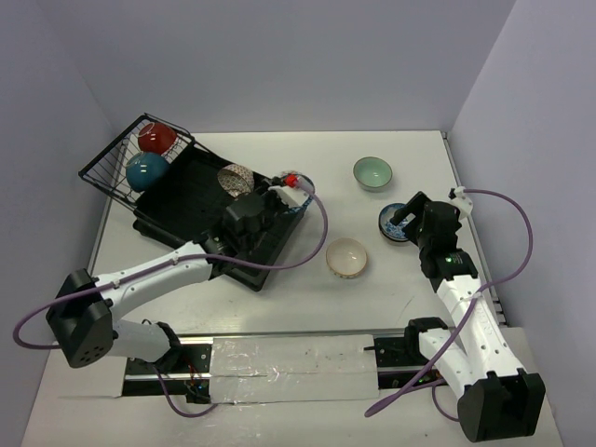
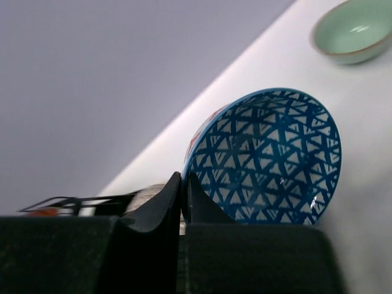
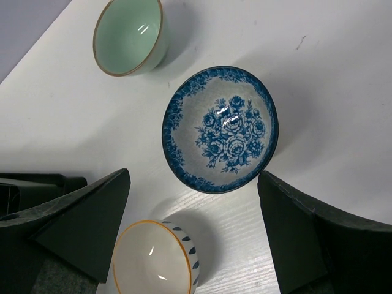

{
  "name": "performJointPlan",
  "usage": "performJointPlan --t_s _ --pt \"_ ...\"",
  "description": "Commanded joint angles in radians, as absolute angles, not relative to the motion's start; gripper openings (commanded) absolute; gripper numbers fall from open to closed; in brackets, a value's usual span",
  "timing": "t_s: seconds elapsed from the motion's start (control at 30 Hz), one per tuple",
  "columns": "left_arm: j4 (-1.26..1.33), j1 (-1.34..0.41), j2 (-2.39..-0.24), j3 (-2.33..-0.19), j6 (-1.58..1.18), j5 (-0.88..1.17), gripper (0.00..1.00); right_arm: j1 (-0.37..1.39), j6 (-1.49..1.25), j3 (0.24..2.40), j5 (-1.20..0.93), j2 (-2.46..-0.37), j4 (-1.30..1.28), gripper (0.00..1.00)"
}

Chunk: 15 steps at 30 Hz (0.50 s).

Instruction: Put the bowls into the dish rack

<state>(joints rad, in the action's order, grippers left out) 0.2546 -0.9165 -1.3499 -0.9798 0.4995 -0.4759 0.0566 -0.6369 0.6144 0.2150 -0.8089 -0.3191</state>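
The top external view looks steeply down over the whole surface (image 1: 372,307) from above its near edge. Left wrist sits high and close; right wrist looks down. All share the mint green bowl (image 1: 372,173).

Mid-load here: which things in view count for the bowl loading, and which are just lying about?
Part of the job:
- dish rack
- red bowl, teal bowl and brown-patterned bowl, already in it
- lattice bowl, gripped by the left tool
- mint bowl, floral bowl and cream bowl, outside it

Just lying about:
- silver tape strip at the near edge
- purple cables
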Motion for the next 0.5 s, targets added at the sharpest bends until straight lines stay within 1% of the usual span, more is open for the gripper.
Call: performJointPlan --t_s 0.0,0.03,0.13,0.17,0.27,0.47 --pt "0.716 -0.874 -1.298 -0.858 0.825 -0.450 0.00 0.066 -0.626 0.609 0.218 -0.790 -0.276 0.92" --pt "0.820 -0.867 -1.302 -0.835 0.883 -0.442 0.00 0.067 -0.623 0.607 0.219 -0.788 -0.276 0.92" --pt "0.812 -0.828 -1.335 -0.833 0.907 -0.417 0.00 0.072 -0.623 0.603 0.221 -0.785 -0.275 0.93" --pt "0.852 -0.810 -1.341 -0.806 0.911 -0.398 0.00 0.072 -0.624 0.600 0.222 -0.787 -0.270 0.93" --pt "0.949 -0.782 -1.350 -0.744 0.954 -0.292 0.00 0.072 -0.621 0.598 0.225 -0.785 -0.273 0.93" --pt "0.992 -0.721 -1.396 -0.690 1.005 -0.147 0.00 0.072 -0.620 0.600 0.230 -0.793 -0.276 0.93"
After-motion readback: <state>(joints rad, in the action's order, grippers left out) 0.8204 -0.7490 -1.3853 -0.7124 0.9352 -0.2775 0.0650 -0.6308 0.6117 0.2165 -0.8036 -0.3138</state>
